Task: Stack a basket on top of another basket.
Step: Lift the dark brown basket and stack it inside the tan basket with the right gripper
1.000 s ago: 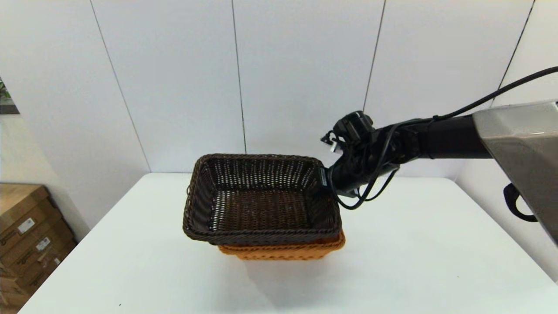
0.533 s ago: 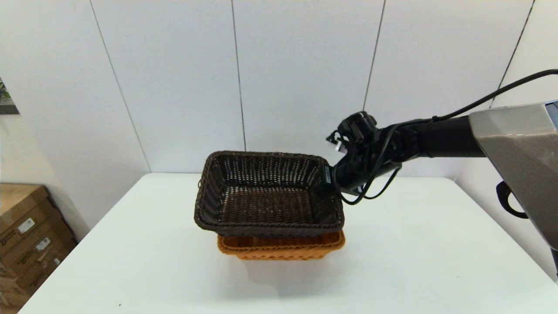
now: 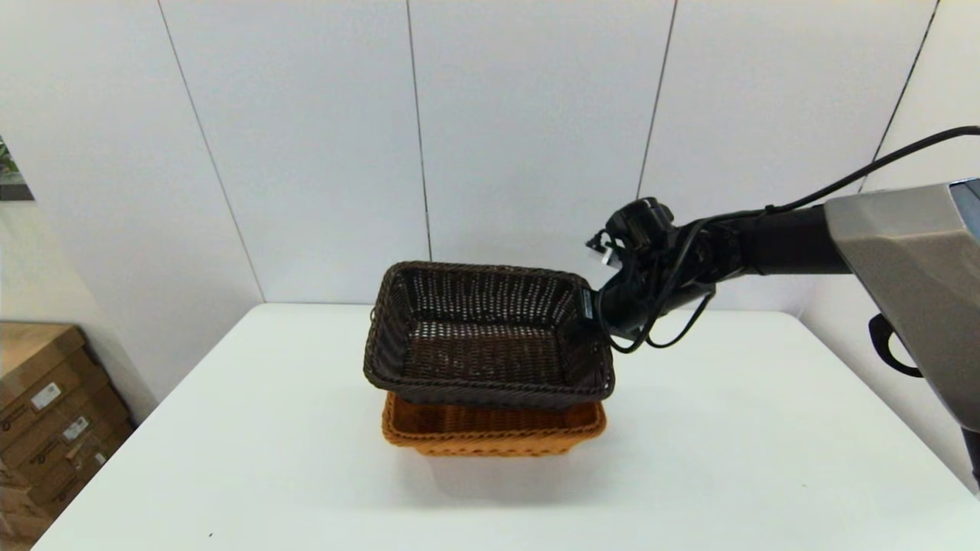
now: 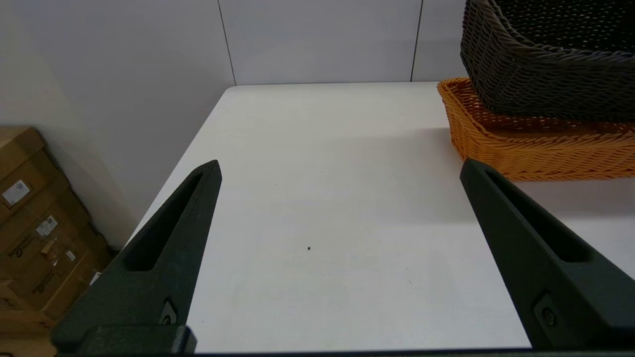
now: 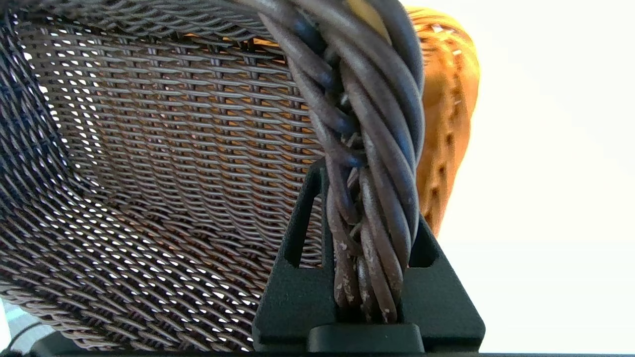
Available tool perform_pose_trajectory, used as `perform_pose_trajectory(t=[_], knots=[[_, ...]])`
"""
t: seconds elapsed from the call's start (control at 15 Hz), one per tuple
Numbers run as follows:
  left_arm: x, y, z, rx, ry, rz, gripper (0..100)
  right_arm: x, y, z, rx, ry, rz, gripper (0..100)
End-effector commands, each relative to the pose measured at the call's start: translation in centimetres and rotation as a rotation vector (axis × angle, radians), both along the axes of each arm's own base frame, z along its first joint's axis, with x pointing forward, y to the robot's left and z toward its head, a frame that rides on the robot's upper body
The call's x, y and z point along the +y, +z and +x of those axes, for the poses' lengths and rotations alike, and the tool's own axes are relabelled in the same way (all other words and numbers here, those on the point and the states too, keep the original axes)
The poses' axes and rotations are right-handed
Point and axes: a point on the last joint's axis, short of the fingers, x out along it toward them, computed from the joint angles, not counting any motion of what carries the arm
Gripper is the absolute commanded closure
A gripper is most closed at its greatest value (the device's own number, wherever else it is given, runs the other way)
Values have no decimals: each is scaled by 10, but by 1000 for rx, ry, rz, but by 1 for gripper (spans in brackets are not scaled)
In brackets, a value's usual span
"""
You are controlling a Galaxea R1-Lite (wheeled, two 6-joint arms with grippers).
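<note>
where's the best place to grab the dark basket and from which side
By the braided rim on its right short side, coming in from the right, one finger inside the wall and one outside. The right gripper holds the dark basket just so: the rim is a thick cord that fits between the fingers, while the flared open-weave walls give no firm edge. The left gripper hangs open, off to the left.

No text can be read; small labels are seen on the cardboard boxes point(image 3: 46, 428), too small to be deciphered.
</note>
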Motion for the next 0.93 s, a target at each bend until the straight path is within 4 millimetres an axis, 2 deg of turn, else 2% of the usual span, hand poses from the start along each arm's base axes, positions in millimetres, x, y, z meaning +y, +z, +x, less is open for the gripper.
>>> perform_pose_trajectory(t=[0.07, 0.93], knots=[[0, 0, 0, -1, 0, 0, 0, -1, -8, 2, 21, -10, -14, 100], [0, 0, 0, -1, 0, 0, 0, -1, -17, 1, 40, -20, -50, 100]])
